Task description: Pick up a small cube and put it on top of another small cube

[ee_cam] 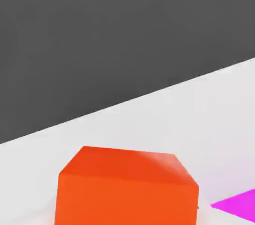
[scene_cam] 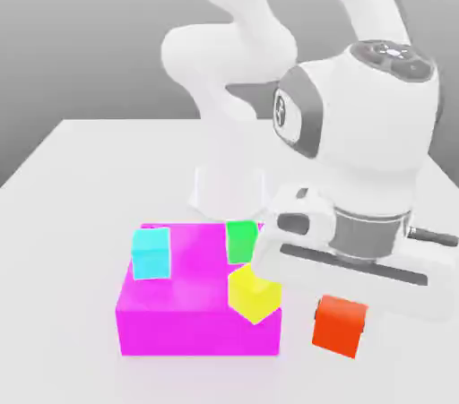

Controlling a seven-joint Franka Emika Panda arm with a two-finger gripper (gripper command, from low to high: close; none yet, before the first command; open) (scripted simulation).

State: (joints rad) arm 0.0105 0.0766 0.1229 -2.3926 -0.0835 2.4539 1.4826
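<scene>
Item one, toward the exterior view's left: we list a large flat magenta block [scene_cam: 179,322] resting on the white table [scene_cam: 63,178].

Item two: a small cyan cube [scene_cam: 151,253] sits on the block's top near its far left corner.

Item three: a small green cube [scene_cam: 240,241] stands near the block's far right edge.

Item four: a small yellow cube [scene_cam: 254,294] sits tilted at the block's near right corner.

Item five: the small red-orange cube [scene_cam: 340,325] lies beyond the block's right edge, apart from it; whether it rests on the table we cannot tell.

Item six: the white gripper [scene_cam: 345,290] sits directly above that cube, jaws apart; whether they grasp the cube we cannot tell.
</scene>
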